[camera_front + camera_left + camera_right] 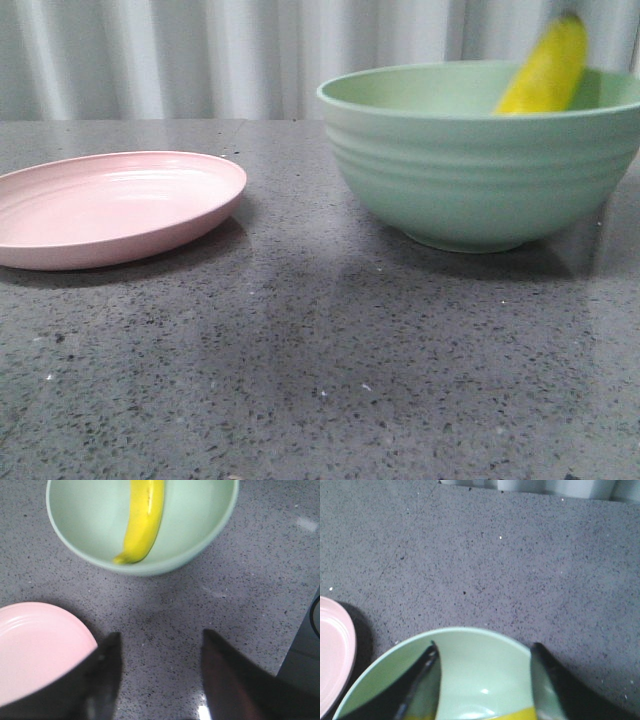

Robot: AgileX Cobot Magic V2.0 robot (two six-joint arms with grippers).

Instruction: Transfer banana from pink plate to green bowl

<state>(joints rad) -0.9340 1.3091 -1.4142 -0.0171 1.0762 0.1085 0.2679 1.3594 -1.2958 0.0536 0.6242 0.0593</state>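
Observation:
The yellow banana lies in the green bowl, leaning on the far right rim with its upper end blurred above it. The left wrist view shows it along the bowl's inner wall. The pink plate is bare, left of the bowl. My left gripper is open and empty over the table between the plate and the bowl. My right gripper is open above the bowl, with the banana lying below its fingers. Neither gripper shows in the front view.
The grey speckled table runs in front of the plate and bowl. A pale curtain hangs behind the table. A dark edge shows beside the table in the left wrist view.

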